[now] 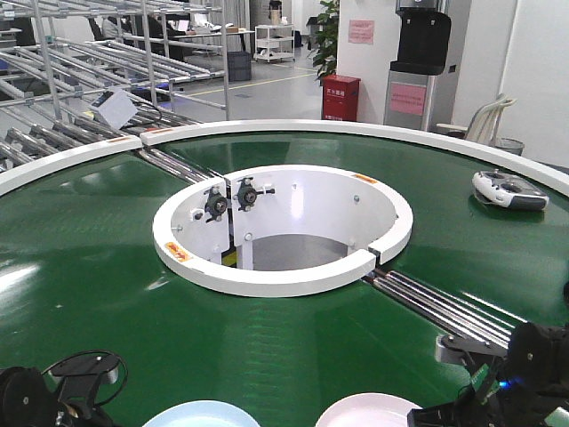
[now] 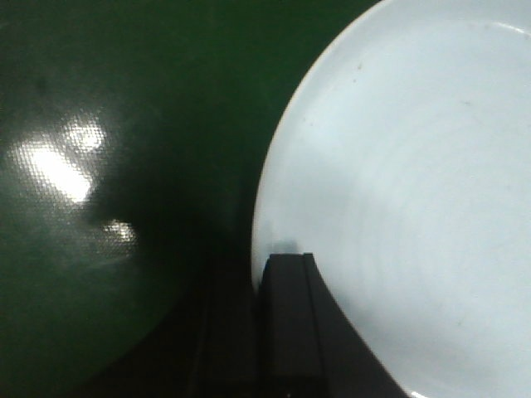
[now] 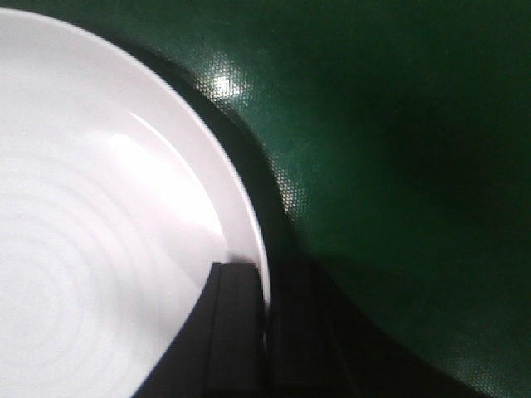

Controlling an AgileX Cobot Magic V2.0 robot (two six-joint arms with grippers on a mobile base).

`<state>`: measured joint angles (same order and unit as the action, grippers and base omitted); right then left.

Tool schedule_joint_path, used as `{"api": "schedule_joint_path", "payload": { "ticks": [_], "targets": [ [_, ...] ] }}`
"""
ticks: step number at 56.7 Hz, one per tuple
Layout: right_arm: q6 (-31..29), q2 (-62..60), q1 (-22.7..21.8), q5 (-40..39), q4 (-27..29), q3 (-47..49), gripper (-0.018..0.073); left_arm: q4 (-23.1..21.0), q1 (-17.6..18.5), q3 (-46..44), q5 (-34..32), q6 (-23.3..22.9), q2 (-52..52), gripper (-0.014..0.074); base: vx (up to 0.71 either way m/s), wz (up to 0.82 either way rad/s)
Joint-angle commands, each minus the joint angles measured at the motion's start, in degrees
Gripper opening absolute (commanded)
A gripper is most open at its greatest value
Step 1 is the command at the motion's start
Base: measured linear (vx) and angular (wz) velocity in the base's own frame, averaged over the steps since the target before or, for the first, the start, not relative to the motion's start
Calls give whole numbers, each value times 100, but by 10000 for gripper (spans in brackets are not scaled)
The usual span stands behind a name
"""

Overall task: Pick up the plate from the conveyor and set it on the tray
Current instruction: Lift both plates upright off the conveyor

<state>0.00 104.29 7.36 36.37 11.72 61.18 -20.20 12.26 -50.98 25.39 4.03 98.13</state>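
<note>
Two plates sit on the conveyor (image 1: 89,267) at its near edge, low in the front view: a pale blue plate (image 1: 203,414) on the left and a pale pink plate (image 1: 369,409) beside it, apart. You see the dark green belt curving round a white-walled central opening (image 1: 293,213), with steel roller seams (image 1: 444,307) crossing it. A grey handheld controller (image 1: 508,189) lies on the belt at the far right. Behind stand metal racks (image 1: 89,62), a red cabinet (image 1: 340,98), a black water dispenser (image 1: 422,53) and a potted plant (image 1: 325,36).

White characters on the cabinet and a pink notice (image 1: 361,32) on the wall are too small for you to read. So are the small orange labels on the white rims.

Your left arm (image 1: 76,382) and right arm (image 1: 524,365) are both low over the belt. The right gripper (image 3: 265,282) has its fingers nearly together, straddling the pale pink plate's rim, one above and one outside. The left gripper (image 2: 259,274) has one finger over the blue plate's rim. The other is in shadow outside it, and the two grip the rim.
</note>
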Motion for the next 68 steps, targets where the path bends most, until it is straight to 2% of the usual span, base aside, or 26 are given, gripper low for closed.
{"api": "schedule_joint_path", "payload": {
  "ticks": [1, 20, 48, 68],
  "targets": [
    [0, -193, 22, -57, 59, 86, -13, -15, 29, -140, -193, -6, -252, -8, 0, 0],
    [-102, -1386, 16, -105, 46, 86, -11, -15, 29, -140, -387, -6, -1319, -7, 0, 0],
    [-123, -4388, 12, 225, 39, 86, -10, -15, 24, -140, -386, -19, -4131, -6, 0, 0],
    [-105, -4892, 12, 279, 53, 86, -10, -15, 24, -140, -459, -11, -4487, -6, 0, 0]
  ]
}}
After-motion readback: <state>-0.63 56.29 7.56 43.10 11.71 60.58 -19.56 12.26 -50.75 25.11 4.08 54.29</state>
